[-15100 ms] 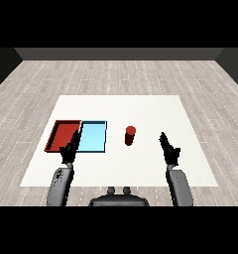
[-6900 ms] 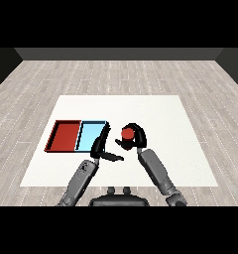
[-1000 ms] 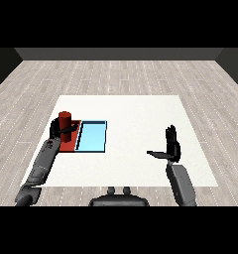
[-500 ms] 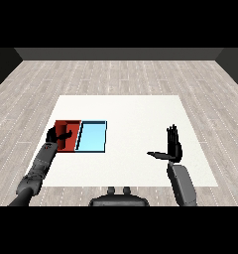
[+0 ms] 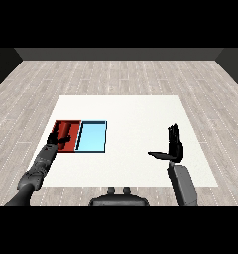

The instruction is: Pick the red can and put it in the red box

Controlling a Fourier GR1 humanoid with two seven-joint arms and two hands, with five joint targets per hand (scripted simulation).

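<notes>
White table [image 5: 131,111] on grey plank floor [image 5: 116,74]; right hand [image 5: 174,146] fingers straight, left hand's [image 5: 59,139] unclear.

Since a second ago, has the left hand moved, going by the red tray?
Yes. The left hand has dropped lower, from above the red tray's left edge down into the tray.

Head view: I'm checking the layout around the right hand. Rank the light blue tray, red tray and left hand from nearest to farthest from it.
Measured from the right hand, at the table's right side:
1. Light blue tray, left of centre, nearest.
2. Red tray, adjoining the blue tray's left side.
3. Left hand, over the red tray's near left part, farthest, by a small margin.
</notes>
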